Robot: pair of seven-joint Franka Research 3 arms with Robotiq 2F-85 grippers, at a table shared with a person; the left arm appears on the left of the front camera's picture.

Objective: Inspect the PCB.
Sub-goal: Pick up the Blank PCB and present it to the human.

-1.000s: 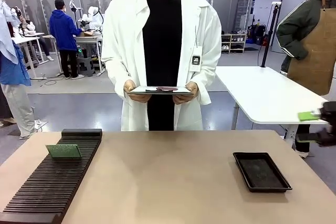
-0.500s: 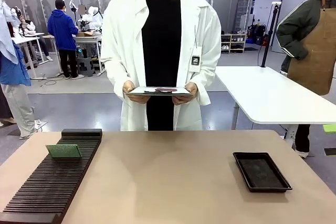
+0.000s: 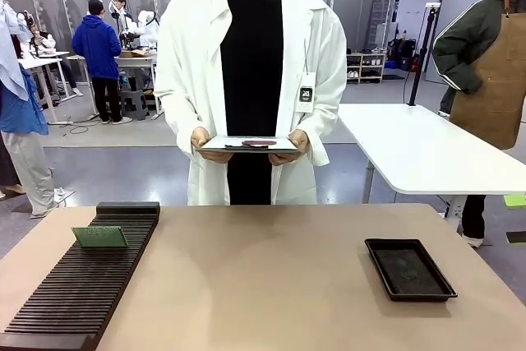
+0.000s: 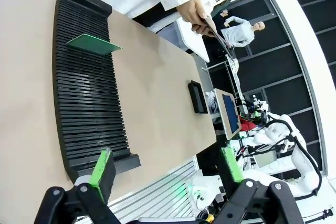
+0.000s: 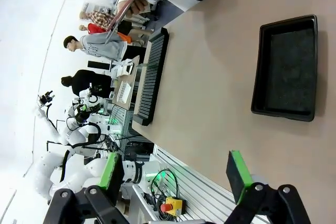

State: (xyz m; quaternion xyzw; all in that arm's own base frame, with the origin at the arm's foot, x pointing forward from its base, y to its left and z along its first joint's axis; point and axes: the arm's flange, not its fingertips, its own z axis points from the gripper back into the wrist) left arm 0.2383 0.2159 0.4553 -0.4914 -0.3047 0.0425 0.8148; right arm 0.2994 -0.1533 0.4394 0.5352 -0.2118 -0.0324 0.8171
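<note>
My left gripper (image 4: 166,165) hangs with its jaws spread wide and nothing between them. The right gripper (image 5: 174,174) is the same, wide and bare. Under the left one lies the black slotted rack (image 4: 89,103). The PCB (image 4: 93,44) sits in a slot near the rack's far end, well away from my fingers, and seems to lean rather than stand upright. From the front it shows as a green plate (image 3: 99,237) at the table's left side. The black tray (image 5: 287,69) lies ahead of the right gripper, and across the table (image 3: 271,285) a person holds a flat slab (image 3: 249,143) in both hands.

My worry is the approach. The board is thin and held only by its slot, so if I descend off-line, a finger could land on a rib or knock the board flat. A shallow pinch might let it swing or slip on the lift. Pulling at an angle could bind it and drag the rack along. This wrist view is also rolled, so I could easily misjudge direction.
</note>
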